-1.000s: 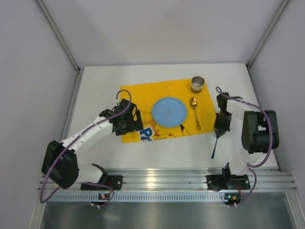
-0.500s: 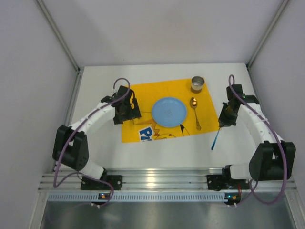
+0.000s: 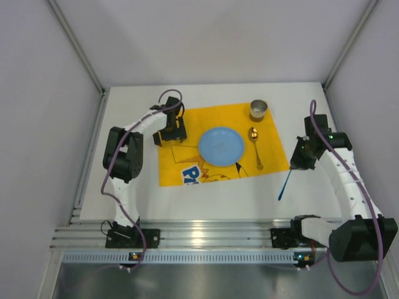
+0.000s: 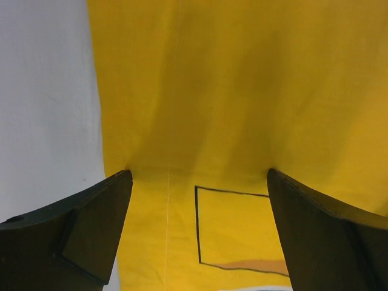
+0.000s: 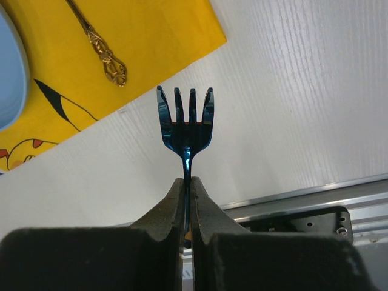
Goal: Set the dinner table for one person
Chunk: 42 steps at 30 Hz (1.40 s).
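The white dinner table (image 3: 134, 187) bears a yellow printed mat (image 3: 187, 118). On the mat lie a blue plate (image 3: 221, 146), a gold spoon (image 3: 255, 148) to its right and a metal cup (image 3: 258, 110) at the far right corner. My left gripper (image 3: 171, 133) is open and empty just above the mat's left part (image 4: 242, 91), left of the plate. My right gripper (image 3: 298, 159) is shut on a blue fork (image 3: 285, 184) off the mat's right edge. In the right wrist view the fork's tines (image 5: 186, 115) stick out past the gripper (image 5: 188, 182) over the white table (image 5: 291, 109).
An aluminium rail (image 3: 212, 233) runs along the near edge. Grey walls enclose the table on the left, back and right. The spoon's handle (image 5: 100, 45) and the plate's rim (image 5: 9, 73) show at the upper left of the right wrist view.
My left gripper moved farther back along the mat's left part as its arm swung in. My right gripper rose, carrying the fork.
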Each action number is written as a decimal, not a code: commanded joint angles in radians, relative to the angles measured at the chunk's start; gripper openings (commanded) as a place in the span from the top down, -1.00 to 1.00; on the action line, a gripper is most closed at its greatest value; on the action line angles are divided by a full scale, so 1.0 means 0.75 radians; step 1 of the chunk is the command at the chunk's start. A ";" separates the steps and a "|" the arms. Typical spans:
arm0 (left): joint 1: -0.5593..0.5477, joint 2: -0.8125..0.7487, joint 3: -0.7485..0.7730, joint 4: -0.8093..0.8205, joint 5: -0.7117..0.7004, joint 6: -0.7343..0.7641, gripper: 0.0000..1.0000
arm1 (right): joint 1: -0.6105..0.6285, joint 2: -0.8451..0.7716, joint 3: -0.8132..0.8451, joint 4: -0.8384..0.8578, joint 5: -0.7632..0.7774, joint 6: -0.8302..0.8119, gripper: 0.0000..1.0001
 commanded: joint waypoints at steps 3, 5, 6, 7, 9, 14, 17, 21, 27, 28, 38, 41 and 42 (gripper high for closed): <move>0.017 0.131 0.136 -0.082 -0.105 0.074 -0.95 | 0.006 -0.060 -0.004 -0.037 -0.012 0.019 1.00; 0.032 0.168 0.157 -0.080 -0.099 0.078 -0.89 | 0.006 -0.060 0.002 -0.039 -0.012 0.023 1.00; 0.038 0.176 0.163 -0.080 -0.093 0.082 -0.76 | 0.006 -0.058 0.004 -0.039 -0.012 0.023 1.00; 0.048 0.188 0.173 -0.076 -0.079 0.090 -0.65 | 0.006 -0.056 0.006 -0.039 -0.012 0.025 1.00; 0.056 0.213 0.179 -0.064 -0.068 0.098 -0.42 | 0.006 -0.053 0.010 -0.039 -0.012 0.025 1.00; 0.079 0.266 0.230 -0.062 -0.044 0.112 0.35 | 0.006 -0.045 0.014 -0.041 -0.004 0.027 1.00; 0.089 0.299 0.283 -0.070 -0.038 0.123 0.34 | 0.006 -0.033 0.029 -0.041 0.000 0.027 1.00; 0.103 0.344 0.365 -0.072 -0.019 0.139 0.29 | 0.006 0.002 0.068 -0.047 -0.002 0.017 1.00; 0.120 0.420 0.515 -0.123 -0.001 0.147 0.25 | 0.010 0.061 0.151 -0.053 0.000 0.000 1.00; 0.120 0.420 0.519 -0.125 0.003 0.149 0.21 | 0.018 0.067 0.166 -0.051 0.002 -0.004 1.00; 0.120 -0.022 0.374 -0.100 -0.005 0.076 -0.97 | 0.484 0.486 0.793 -0.041 -0.022 0.160 1.00; 0.120 -0.146 0.310 -0.139 -0.021 0.067 -0.97 | 0.637 0.722 1.054 0.006 -0.141 0.186 1.00; 0.120 -0.175 0.284 -0.156 -0.031 0.061 -0.96 | 0.671 0.793 1.133 0.016 -0.170 0.186 1.00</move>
